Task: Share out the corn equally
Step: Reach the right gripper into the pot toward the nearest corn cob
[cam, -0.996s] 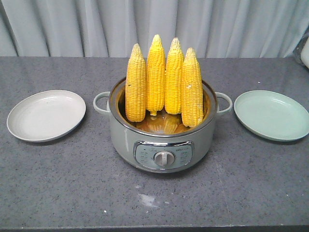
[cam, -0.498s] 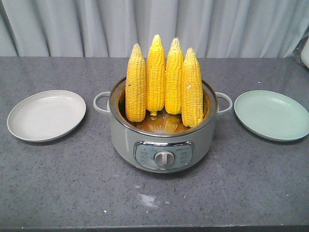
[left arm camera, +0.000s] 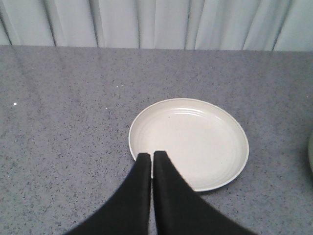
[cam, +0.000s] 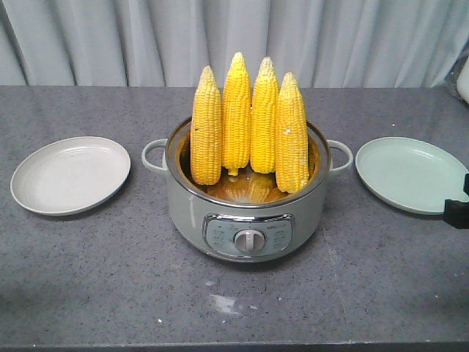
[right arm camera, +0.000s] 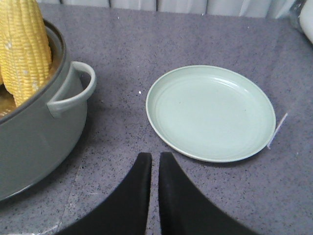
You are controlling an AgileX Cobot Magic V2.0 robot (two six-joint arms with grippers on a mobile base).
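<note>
While the four corn cobs [cam: 249, 121] stand upright in the electric cooking pot [cam: 245, 220] on the worktop [cam: 88, 279], between white plate [cam: 69, 174] (left) and green plate [cam: 410, 174] (right), the left hand [left arm camera: 150, 157] and right hand [right arm camera: 155, 157], both closed and empty, should open wide before gripping a cob mid-length.

Lower ends of the corn [cam: 249, 121] hidden inside the pot [cam: 187, 213], control panel [cam: 249, 236] lettering too small to read, right gripper [cam: 457, 210] only a dark sliver at the front view's right edge, white object [right arm camera: 307, 19] cut off at the right wrist view's corner, unidentifiable
</note>
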